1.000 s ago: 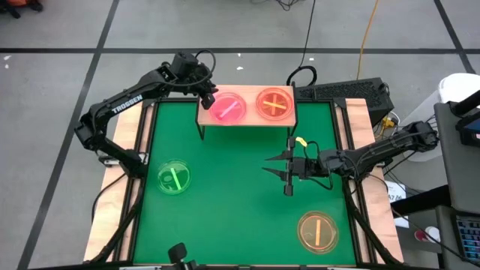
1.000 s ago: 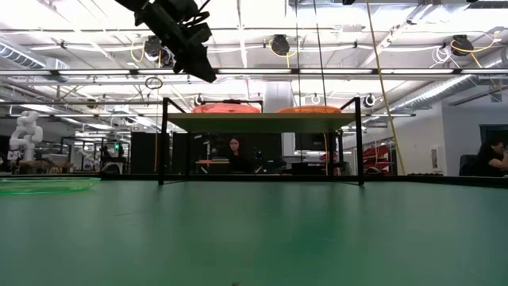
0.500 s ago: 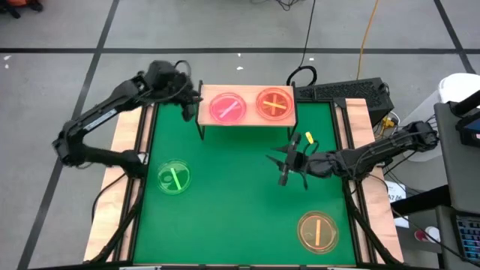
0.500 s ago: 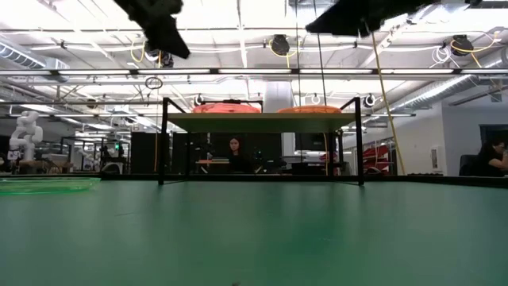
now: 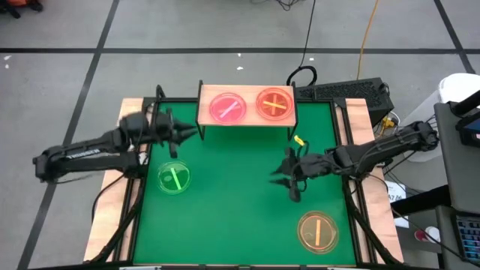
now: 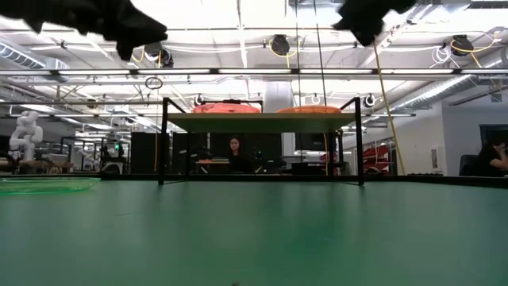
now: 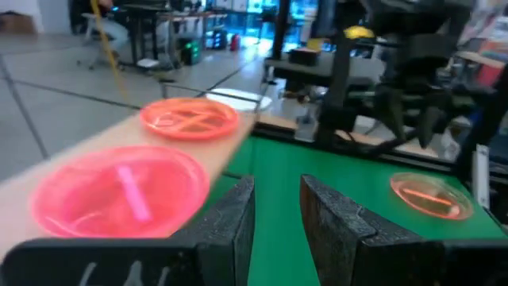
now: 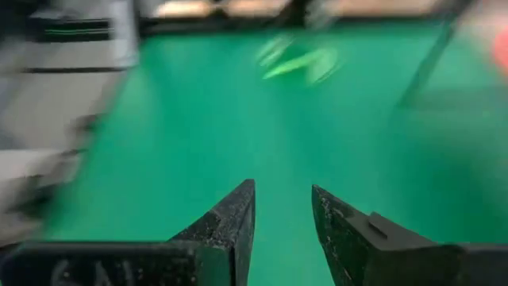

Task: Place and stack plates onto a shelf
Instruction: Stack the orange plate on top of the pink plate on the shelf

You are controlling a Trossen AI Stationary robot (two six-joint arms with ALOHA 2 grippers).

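Green mat (image 5: pixel 232 187) over the counter, wooden shelf (image 5: pixel 246 106) at its far edge bearing pink plate (image 5: pixel 227 108) and amber plate (image 5: pixel 274 103); left claw (image 5: pixel 189 133) just beside the shelf, right claw (image 5: pixel 286 180) near it, both narrowly parted, empty.

The shelf (image 5: pixel 246 124) stands at the far edge of the mat (image 5: pixel 232 202), midway across. Two plates lie side by side on its top board: one on the left half (image 5: pixel 227 108), one on the right half (image 5: pixel 274 104). A third plate (image 5: pixel 174 178) lies on the mat's left side, in front of the shelf's left end. A fourth plate (image 5: pixel 317 230) lies near the mat's front right corner, well apart from the others.
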